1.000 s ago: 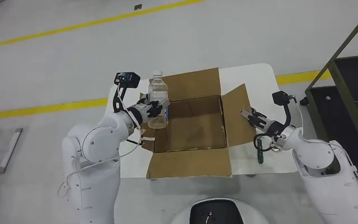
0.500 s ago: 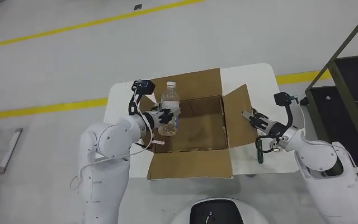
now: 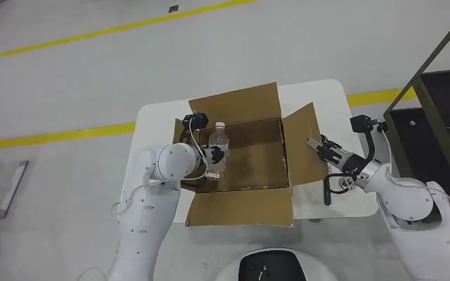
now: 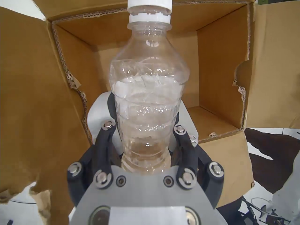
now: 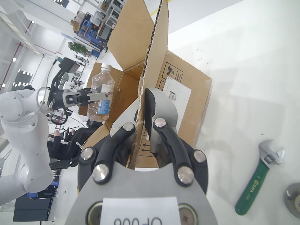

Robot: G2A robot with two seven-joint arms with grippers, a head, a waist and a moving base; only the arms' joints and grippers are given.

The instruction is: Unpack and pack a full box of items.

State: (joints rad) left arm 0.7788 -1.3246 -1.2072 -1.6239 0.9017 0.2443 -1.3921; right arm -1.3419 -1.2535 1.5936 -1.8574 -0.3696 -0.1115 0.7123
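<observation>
Bottle poised over the open box, flap held back.

The left claw [image 4: 145, 120] is clamped around the lower body of the clear bottle [image 4: 146, 76], upright above the box [image 3: 253, 165]. The bottle looks light, thin-walled and slick, so a gentle mid-body grip suits it. The right claw [image 5: 140, 112] pinches the side flap [image 5: 155, 47]. A wrench [image 5: 256, 176] lies on the counter [image 5: 246, 71] beside it.

The base of the bottle [image 4: 147, 90] is hidden behind the body of the left tool [image 4: 144, 118], and the bottle itself covers much of the floor of the box [image 4: 218, 59]. The flap [image 5: 154, 47] hides one pad of the right tool [image 5: 140, 111]. A round metal piece [image 5: 293, 196] on the desk [image 5: 234, 59] is cut off by the picture's edge. From above, the wrench [image 3: 327, 194] lies partly under the right arm [image 3: 404, 200].
</observation>
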